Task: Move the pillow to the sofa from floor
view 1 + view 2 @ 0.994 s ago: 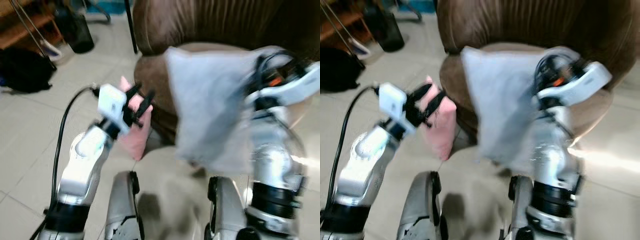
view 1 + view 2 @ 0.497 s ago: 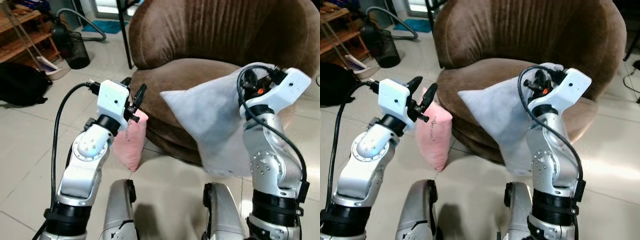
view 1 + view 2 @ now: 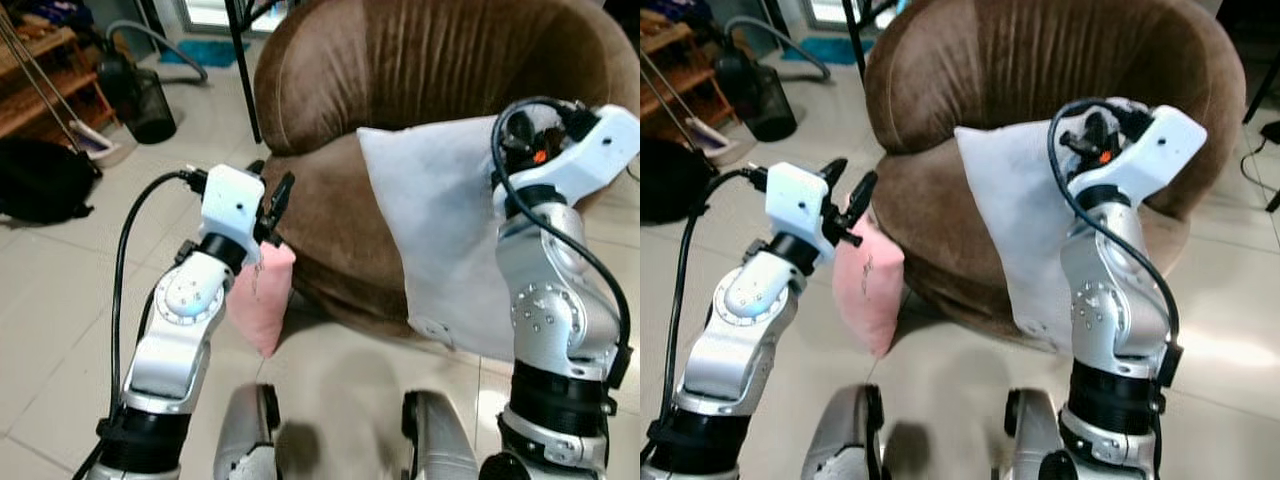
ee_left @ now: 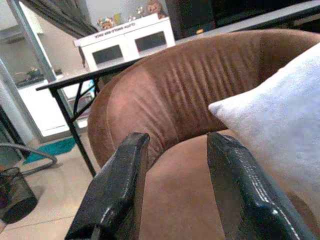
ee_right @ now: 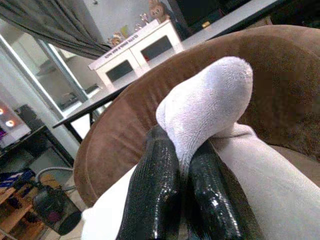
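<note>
Clearly soft and light, the pillow [image 3: 1025, 225] hangs limp from the right gripper [image 5: 182, 187] pinching its corner; left gripper [image 4: 175, 192] gapes empty.

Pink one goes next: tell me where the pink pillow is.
The pink pillow stands on the tiled floor against the brown sofa's base, on the robot's left, just below the open left pincer.

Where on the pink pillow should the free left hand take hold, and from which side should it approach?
Grip the upper corner of the pink pillow, coming down from above. It stands on edge on the floor against the brown sofa, so its top edge is free and thin enough to pinch. The left hand hovers open above it; the right hand pinches the white pillow.
</note>
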Motion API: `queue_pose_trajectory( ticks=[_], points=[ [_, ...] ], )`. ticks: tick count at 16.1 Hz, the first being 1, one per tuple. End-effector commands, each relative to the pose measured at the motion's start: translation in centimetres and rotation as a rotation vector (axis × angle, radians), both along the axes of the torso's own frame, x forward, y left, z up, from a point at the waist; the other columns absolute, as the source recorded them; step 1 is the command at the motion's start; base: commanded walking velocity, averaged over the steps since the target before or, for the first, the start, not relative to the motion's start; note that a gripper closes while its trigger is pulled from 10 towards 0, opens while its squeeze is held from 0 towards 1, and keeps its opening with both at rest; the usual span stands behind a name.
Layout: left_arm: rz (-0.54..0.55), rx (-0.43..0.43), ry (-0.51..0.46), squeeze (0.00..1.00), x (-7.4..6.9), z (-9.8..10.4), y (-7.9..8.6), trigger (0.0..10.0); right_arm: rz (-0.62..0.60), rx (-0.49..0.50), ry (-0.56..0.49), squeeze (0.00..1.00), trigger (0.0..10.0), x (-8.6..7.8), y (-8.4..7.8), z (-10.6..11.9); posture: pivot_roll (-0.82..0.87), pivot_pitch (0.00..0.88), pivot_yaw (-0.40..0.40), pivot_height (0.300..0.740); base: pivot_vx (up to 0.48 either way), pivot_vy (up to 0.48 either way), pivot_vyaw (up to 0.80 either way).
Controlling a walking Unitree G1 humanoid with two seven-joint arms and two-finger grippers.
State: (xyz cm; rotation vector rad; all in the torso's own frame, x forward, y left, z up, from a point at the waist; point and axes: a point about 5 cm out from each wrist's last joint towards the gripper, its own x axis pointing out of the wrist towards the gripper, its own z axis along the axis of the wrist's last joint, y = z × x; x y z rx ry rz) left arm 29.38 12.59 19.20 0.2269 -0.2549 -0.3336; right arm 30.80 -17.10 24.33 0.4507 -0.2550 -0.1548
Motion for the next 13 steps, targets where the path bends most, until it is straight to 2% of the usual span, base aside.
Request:
queue_pose_trajectory(
  ticks=[1, 6, 8, 13],
  points=[
    [0.017, -0.004, 0.007, 0.00, 0.2, -0.2, 0.3, 10.0, -0.005, -0.008, -0.056, 0.00, 10.0, -0.3, 0.1, 1.5, -0.03, 0.005, 0.047, 0.671, 0.000, 0.000, 0.00],
    [-0.027, 0.005, 0.004, 0.00, 0.2, -0.2, 0.1, 10.0, -0.023, 0.005, -0.050, 0.00, 10.0, -0.3, -0.2, 1.4, -0.03, 0.003, 0.054, 0.721, 0.000, 0.000, 0.00],
    [-0.037, 0.007, 0.005, 0.00, 0.1, -0.2, 0.1, 10.0, -0.027, 0.011, -0.048, 0.00, 10.0, -0.3, -0.3, 1.3, -0.03, 0.002, 0.054, 0.740, 0.294, 0.000, 0.00],
    [-0.044, 0.013, 0.009, 0.00, 0.2, -0.3, 0.1, 10.0, -0.065, -0.042, -0.017, 0.00, 10.0, -0.4, -0.7, 0.2, -0.03, 0.001, 0.059, 0.740, 0.313, 0.000, 0.00]
  ],
)
